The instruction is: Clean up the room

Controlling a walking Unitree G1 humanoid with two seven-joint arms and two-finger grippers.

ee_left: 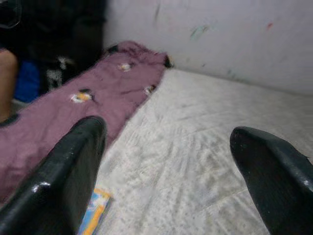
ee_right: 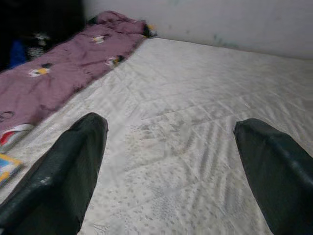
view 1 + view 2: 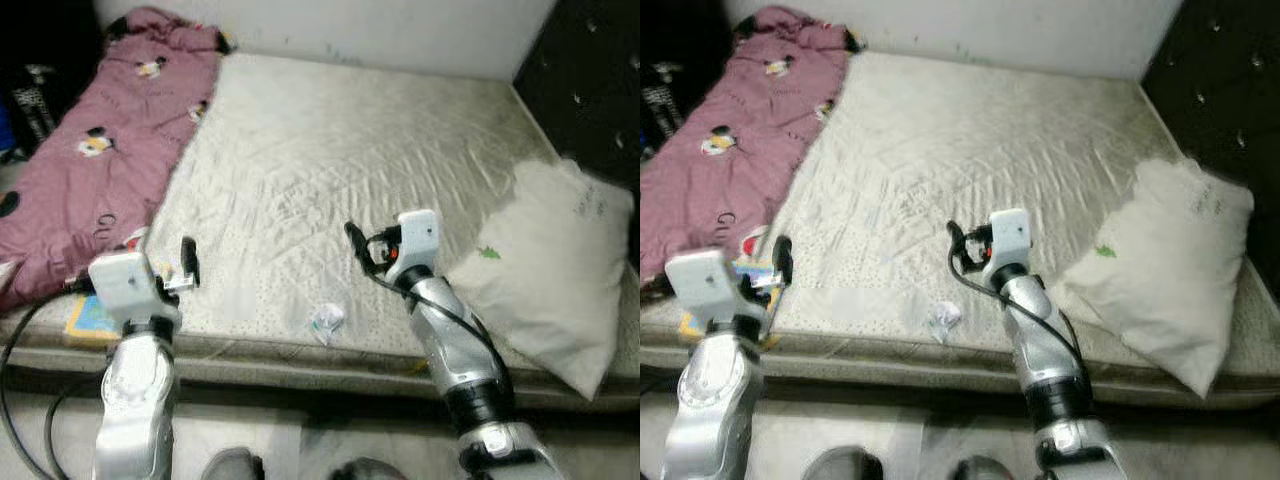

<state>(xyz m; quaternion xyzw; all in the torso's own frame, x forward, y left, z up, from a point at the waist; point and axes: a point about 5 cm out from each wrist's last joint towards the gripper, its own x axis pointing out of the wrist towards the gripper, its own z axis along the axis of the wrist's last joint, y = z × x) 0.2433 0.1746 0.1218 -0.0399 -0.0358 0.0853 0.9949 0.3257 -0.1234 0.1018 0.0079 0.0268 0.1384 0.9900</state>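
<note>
On the mattress near edge, small crumpled white wrapper, both end effectors spread apart, empty.

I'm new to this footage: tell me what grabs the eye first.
A bare mattress spans the view, with a mauve printed blanket along the robot's left and a white pillow at its right. A small crumpled wrapper lies near the front edge, between the raised left gripper and right gripper, both open.

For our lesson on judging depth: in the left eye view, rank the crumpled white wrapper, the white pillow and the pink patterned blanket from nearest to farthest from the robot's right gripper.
1. Crumpled white wrapper: just below the right gripper, near the mattress edge.
2. White pillow: to its right.
3. Pink patterned blanket: far left of the bed.
</note>
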